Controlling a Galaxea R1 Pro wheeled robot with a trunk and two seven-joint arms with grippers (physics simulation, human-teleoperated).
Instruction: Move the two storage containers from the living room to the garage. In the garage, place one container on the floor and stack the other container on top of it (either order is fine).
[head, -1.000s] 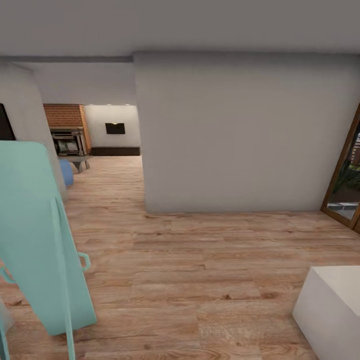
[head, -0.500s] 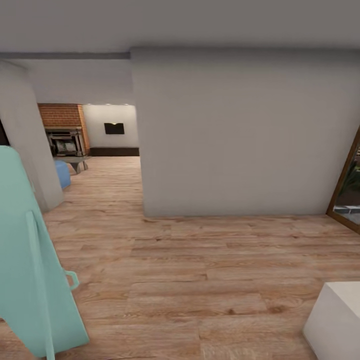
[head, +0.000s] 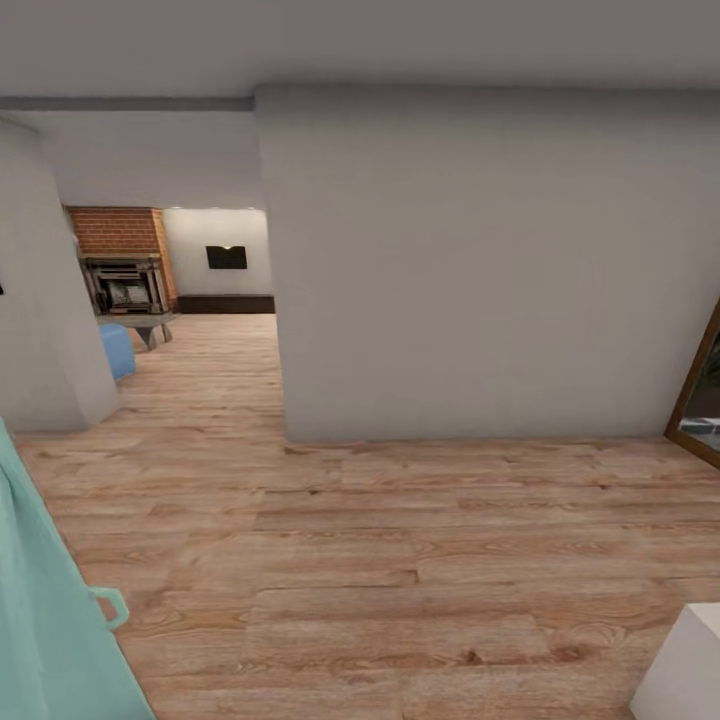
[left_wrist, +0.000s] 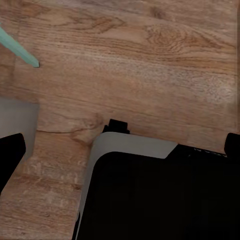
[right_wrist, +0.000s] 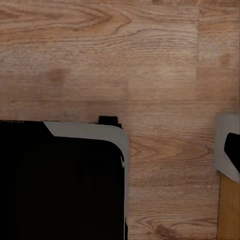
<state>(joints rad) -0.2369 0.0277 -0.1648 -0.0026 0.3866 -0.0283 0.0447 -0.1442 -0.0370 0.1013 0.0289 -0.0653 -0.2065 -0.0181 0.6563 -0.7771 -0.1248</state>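
The two storage containers are out of view. Past the wall corner, the living room (head: 190, 300) shows through an opening, with a brick fireplace (head: 120, 250), a blue sofa end (head: 115, 350) and a grey low table (head: 145, 322). In the left wrist view my left gripper (left_wrist: 120, 152) hangs over the wood floor and my black base (left_wrist: 160, 200); its dark fingertips (left_wrist: 9, 157) sit at opposite edges, open and empty. My right gripper (right_wrist: 120, 150) has one fingertip (right_wrist: 233, 147) at the frame's edge, with nothing held.
A grey wall (head: 480, 270) stands straight ahead, with a pillar (head: 40, 300) at the left of the opening. A teal chair (head: 50, 620) is close at lower left and a white block (head: 690, 670) at lower right. A wood-framed glass door (head: 700, 390) is at the right.
The whole head view has shifted as I roll forward: the teal chair and white block slide toward the bottom corners and the wall looms larger. Neither gripper has taken hold of anything.
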